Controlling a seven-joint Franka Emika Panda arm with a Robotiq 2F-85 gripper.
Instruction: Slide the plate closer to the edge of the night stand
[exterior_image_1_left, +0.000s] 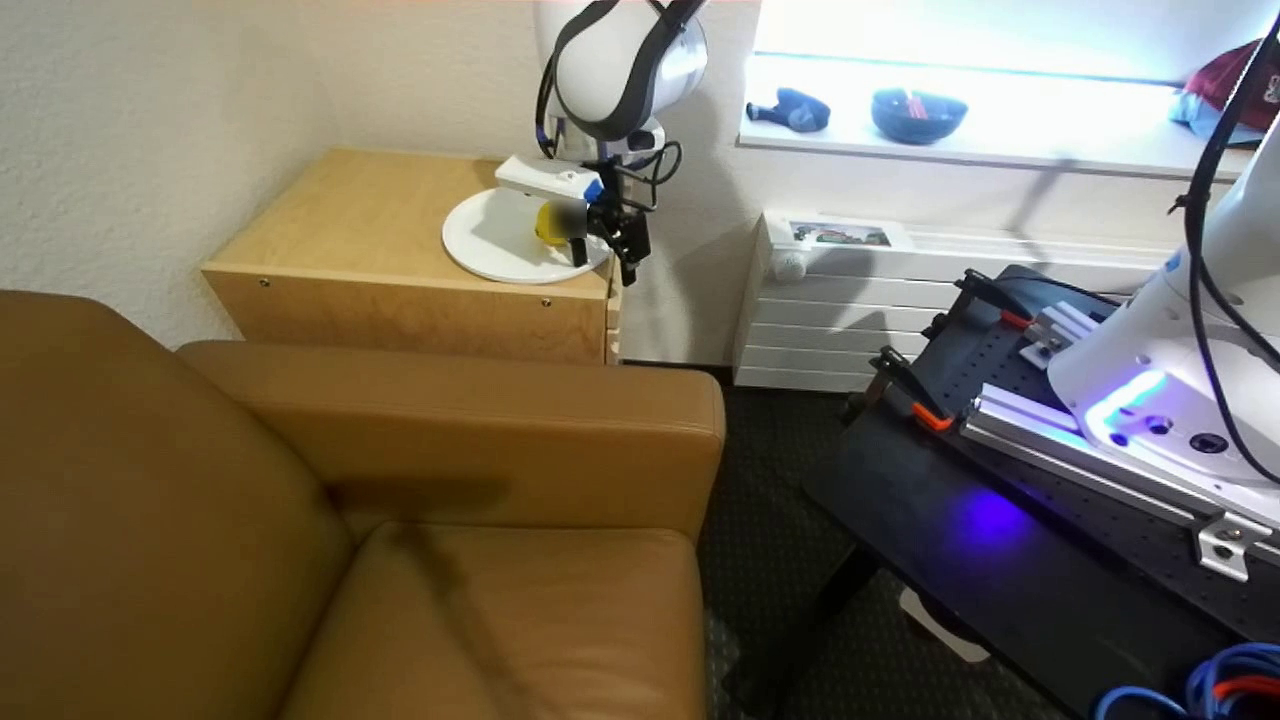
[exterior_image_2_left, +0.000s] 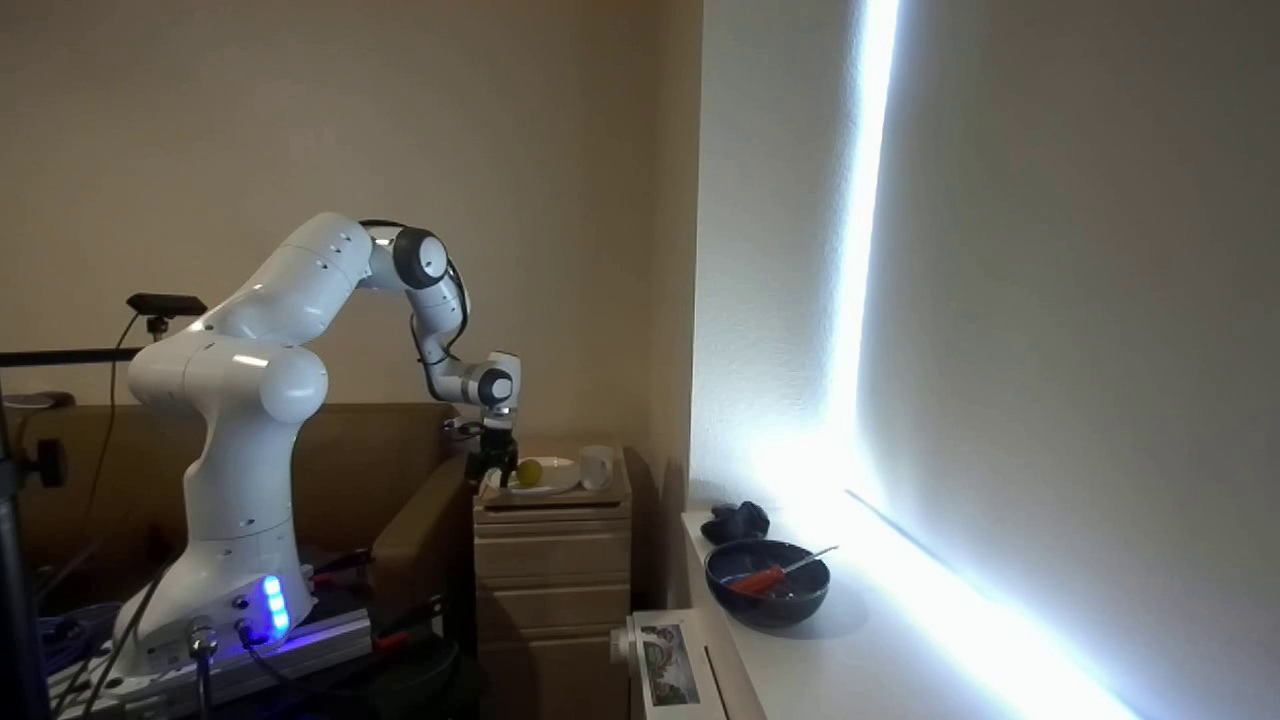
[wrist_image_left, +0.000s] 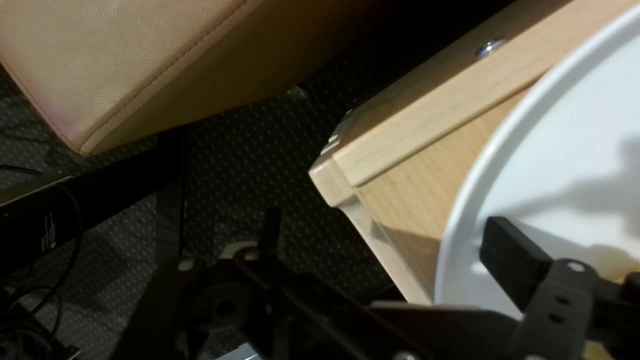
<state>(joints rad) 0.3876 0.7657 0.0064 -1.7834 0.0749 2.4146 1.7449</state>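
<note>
The round white plate (exterior_image_1_left: 490, 235) lies on the light wooden night stand (exterior_image_1_left: 350, 215), near the end of its top. It also shows in an exterior view (exterior_image_2_left: 562, 478) and in the wrist view (wrist_image_left: 565, 165). A yellow fruit (exterior_image_1_left: 547, 224) sits on the plate. My gripper (exterior_image_1_left: 604, 258) is open at the plate's near rim. In the wrist view (wrist_image_left: 385, 237) one black finger is over the plate, just inside the rim. The other finger is outside the night stand's edge (wrist_image_left: 370, 235), over the floor. The rim lies between the fingers; whether the inner finger touches the plate, I cannot tell.
A white mug (exterior_image_2_left: 597, 467) stands beside the plate. The brown leather armchair (exterior_image_1_left: 460, 430) stands along the night stand's side. Walls border the night stand. A radiator (exterior_image_1_left: 840, 310) and a windowsill with a dark bowl (exterior_image_2_left: 767, 585) are on the window side.
</note>
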